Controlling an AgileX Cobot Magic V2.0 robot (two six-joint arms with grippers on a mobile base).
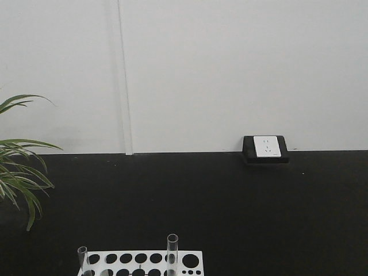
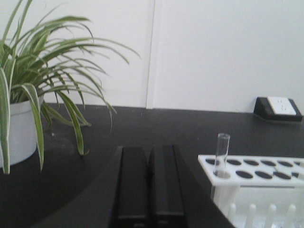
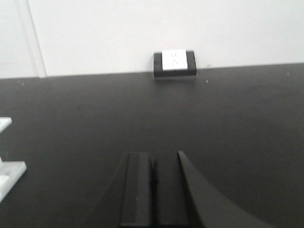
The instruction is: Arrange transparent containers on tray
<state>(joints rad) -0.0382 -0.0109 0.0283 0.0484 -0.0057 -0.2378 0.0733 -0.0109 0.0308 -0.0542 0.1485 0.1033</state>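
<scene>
Transparent containers [image 1: 172,251] could have jammed in their holes and tipped the white rack [image 1: 144,257], or slipped and broken, if pulled off vertical. Two stood in that rack on the near part of the surface [image 1: 230,207], long axes vertical, open rims up; no tray showed. Left claw [image 2: 148,159] and right claw [image 3: 152,164] were each pressed together, empty.

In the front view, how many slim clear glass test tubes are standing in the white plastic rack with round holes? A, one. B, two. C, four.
B: one slim clear tube stands at the left corner of the white rack, and a second tube stands further right.
</scene>
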